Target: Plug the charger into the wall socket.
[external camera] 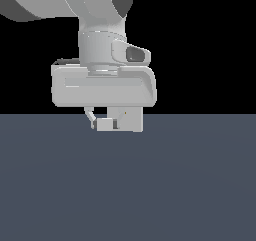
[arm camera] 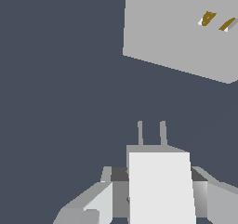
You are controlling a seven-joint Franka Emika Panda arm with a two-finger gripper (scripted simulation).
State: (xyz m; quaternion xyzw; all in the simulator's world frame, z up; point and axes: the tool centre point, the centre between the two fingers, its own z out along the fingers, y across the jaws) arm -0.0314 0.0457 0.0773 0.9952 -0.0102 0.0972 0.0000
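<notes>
Charger held in the gripper, prongs aimed toward the socket plate.

The charger (arm camera: 160,186) is a plain white block with two thin grey prongs along its long axis, clamped between the gripper (arm camera: 158,190) fingers above the dark floor (external camera: 150,185). The wall socket (arm camera: 181,28), a pale-grey plate with two orange slots, stands well apart ahead, with bare floor between them.

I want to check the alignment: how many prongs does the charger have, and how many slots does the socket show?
2 prongs, side by side on the charger in the gripper. 2 orange slots on the wall socket, apart from the prongs.
</notes>
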